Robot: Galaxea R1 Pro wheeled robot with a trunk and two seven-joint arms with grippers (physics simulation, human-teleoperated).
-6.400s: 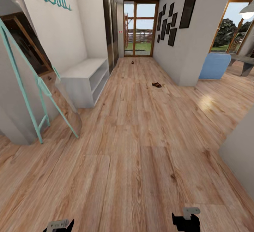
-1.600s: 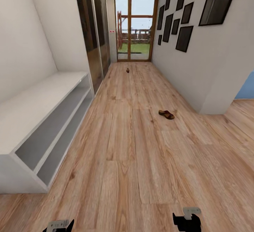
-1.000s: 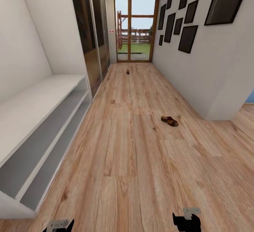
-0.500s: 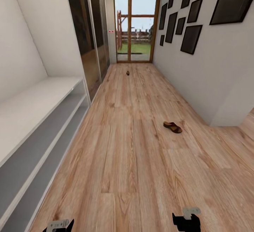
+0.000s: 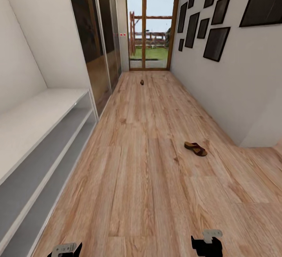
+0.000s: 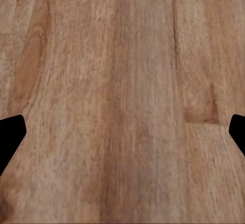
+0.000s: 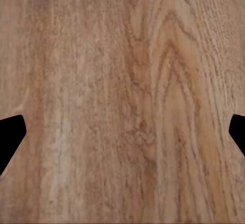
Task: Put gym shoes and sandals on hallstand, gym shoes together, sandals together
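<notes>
A brown sandal [image 5: 195, 148] is lying flat on the corridor floor [image 5: 145, 178], right of the middle and near the foot of the right wall [image 5: 235, 88]. Far down the corridor a small dark thing [image 5: 141, 81] is sitting on the floor near the glass door [image 5: 152, 30]; it is too small to tell what it is. The rack [image 5: 37, 132] is running along the left wall, pale, with two open grey tiers under its flat top, and nothing is showing on the part in sight. Dark wardrobe panels [image 5: 100, 42] are standing beyond it, and black picture frames [image 5: 203, 26] are hanging on the right wall.

The left claw [image 5: 65, 250] and right claw [image 5: 206, 243] are hanging low at the near edge, well apart from the sandal and the rack. In each wrist view the left claw [image 6: 122, 137] and the right claw [image 7: 122, 137] are showing black fingertips [image 6: 10, 137] [image 7: 10, 134] spread wide apart at the picture's sides, with only bare wood planks between them, gripping nothing.
</notes>
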